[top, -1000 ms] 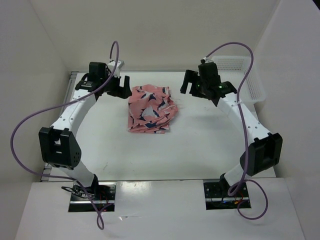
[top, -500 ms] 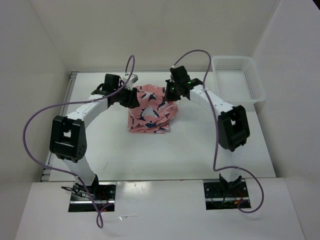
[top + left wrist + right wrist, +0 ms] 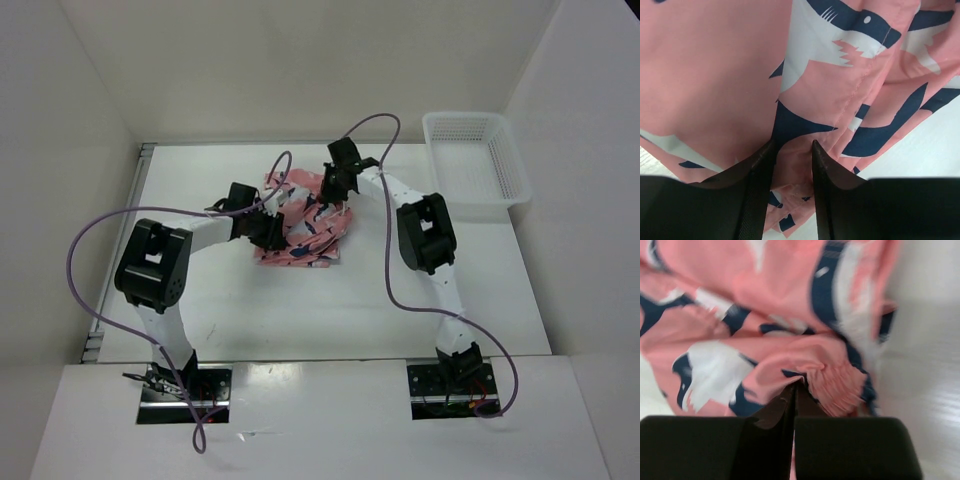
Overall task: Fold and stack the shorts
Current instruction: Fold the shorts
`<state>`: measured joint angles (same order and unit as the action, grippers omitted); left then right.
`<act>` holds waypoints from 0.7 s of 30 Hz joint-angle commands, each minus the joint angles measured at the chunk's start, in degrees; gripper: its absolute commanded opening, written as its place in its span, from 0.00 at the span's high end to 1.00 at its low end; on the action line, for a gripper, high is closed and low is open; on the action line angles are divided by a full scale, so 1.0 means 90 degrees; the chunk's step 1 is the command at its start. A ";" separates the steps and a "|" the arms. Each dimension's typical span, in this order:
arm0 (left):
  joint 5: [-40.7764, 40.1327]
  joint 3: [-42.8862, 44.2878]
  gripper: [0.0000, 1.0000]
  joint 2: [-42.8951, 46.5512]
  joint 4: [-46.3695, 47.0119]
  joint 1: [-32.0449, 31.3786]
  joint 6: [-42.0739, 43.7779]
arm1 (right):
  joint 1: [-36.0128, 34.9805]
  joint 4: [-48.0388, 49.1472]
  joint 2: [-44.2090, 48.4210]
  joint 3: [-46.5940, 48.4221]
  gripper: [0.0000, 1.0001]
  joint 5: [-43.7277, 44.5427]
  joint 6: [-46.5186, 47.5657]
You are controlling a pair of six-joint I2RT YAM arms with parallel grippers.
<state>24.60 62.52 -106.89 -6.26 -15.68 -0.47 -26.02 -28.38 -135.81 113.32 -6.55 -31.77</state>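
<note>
The shorts (image 3: 305, 245), salmon-pink with navy and white shapes, lie crumpled in a heap at the table's middle back. My left gripper (image 3: 272, 232) is at the heap's left edge. In the left wrist view its fingers (image 3: 760, 170) press from both sides on a bunched fold of the shorts (image 3: 715, 75), with the left gripper (image 3: 793, 144) still part open. My right gripper (image 3: 328, 195) is at the heap's far right. In the right wrist view the right gripper (image 3: 794, 385) has its jaws closed tight on an edge of the shorts (image 3: 780, 280) beside the gathered waistband (image 3: 840, 385).
A white mesh basket (image 3: 462, 117) stands at the back right corner of the table. White walls close in the table at the left, back and right. Purple cables loop above both arms.
Both arms swung inward from the sides onto the heap. Both grippers, open a second ago, closed on the cloth, the left only partway. The heap lies almost as it did before.
</note>
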 commanded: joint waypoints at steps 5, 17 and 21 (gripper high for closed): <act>-0.0155 -0.0423 0.57 0.0021 0.0169 0.0033 0.0052 | 0.0381 -0.0332 -0.0623 0.0690 1.00 0.0171 -0.0260; 0.0000 0.1265 0.11 0.1329 -0.1374 0.0033 0.0052 | 0.0381 -0.0430 0.1933 0.1041 0.01 -0.0366 0.0443; 0.0235 0.1860 0.02 0.1719 -0.1579 0.0033 0.0052 | 0.0381 -0.0811 0.2802 0.0487 0.00 0.0499 0.0688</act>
<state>23.97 75.57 -95.00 -17.74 -15.53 -0.21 -22.72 -32.05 -118.50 118.78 -7.35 -28.36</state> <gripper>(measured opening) 0.967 0.998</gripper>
